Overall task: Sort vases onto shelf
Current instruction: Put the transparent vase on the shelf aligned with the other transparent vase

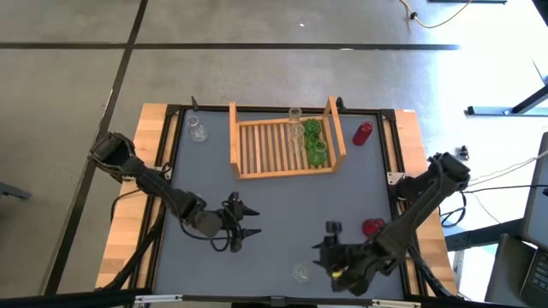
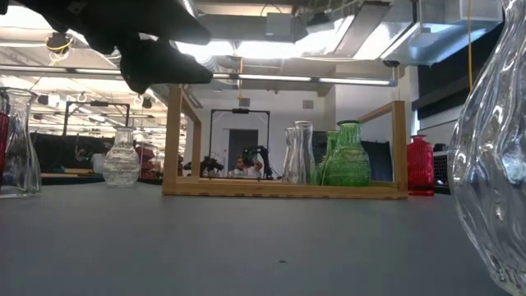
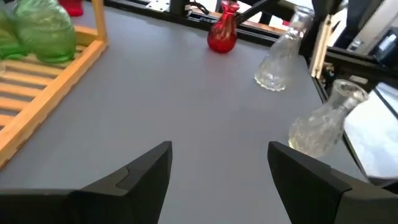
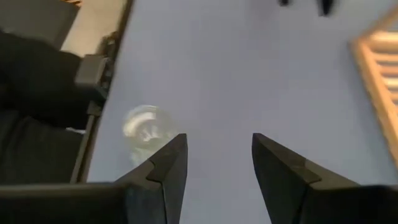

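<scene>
Bare grey mat point(image 1: 274, 214) between shelf point(image 1: 282, 147) and both open-jawed grippers.

Grey concrete floor point(image 1: 257, 77) (black seams), bright ceiling lights point(image 2: 271, 49).

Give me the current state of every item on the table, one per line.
Light wooden slatted shelf: holds green and clear vases at one end.
Green glass vases: upright, on shelf.
Red glass vase: upright, beside shelf.
Second red vase: on table, unsorted.
Left gripper: open, empty.
Right gripper: open, empty, by clear vase.
</scene>
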Motion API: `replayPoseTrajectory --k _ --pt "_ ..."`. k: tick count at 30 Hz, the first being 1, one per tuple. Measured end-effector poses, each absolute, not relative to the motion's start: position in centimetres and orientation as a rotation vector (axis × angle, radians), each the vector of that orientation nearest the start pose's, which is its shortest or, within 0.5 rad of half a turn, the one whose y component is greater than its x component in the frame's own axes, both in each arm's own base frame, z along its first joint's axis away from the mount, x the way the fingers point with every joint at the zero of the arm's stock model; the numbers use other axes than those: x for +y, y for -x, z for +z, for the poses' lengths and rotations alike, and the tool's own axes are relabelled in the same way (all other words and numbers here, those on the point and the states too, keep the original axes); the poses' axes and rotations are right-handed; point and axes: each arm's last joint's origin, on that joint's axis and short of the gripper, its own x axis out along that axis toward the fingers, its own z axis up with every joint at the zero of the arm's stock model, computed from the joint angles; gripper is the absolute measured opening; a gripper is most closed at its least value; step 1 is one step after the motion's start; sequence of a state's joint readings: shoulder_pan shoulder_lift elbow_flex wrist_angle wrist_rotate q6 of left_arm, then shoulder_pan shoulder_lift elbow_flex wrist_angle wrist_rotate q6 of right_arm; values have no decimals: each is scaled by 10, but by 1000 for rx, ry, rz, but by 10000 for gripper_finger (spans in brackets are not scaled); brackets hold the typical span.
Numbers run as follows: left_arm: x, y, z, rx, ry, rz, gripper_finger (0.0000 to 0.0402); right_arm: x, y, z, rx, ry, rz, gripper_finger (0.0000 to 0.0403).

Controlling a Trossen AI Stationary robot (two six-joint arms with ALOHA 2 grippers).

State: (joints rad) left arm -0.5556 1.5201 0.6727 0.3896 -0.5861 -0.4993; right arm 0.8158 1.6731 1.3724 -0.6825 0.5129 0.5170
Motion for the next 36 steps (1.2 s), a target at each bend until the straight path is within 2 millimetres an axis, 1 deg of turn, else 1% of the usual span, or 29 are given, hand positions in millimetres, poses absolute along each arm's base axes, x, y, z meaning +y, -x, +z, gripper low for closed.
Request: replayPoseTrajectory --k 4,7,12,17,20,26,29,32,36 --pt "-147 -259 185 345 218 94 259 259 -263 258 813 145 183 167" --pt "-148 -259 185 346 202 89 259 267 -268 250 824 141 264 167" --pt "-148 -259 185 346 200 89 259 273 -274 248 774 129 297 167" --pt "-148 -259 185 346 198 87 259 274 -282 245 755 94 286 172" --pt "-148 -259 185 347 198 87 259 272 -287 238 779 60 287 195" --pt "-148 -258 185 354 193 87 259 265 -293 236 812 37 279 284" --pt "-148 -258 185 354 192 87 259 263 -293 235 827 44 270 318" --pt "-148 -258 185 354 192 87 259 262 -292 230 865 31 254 340" --pt "-148 -258 185 355 192 86 259 264 -293 224 898 12 267 353"
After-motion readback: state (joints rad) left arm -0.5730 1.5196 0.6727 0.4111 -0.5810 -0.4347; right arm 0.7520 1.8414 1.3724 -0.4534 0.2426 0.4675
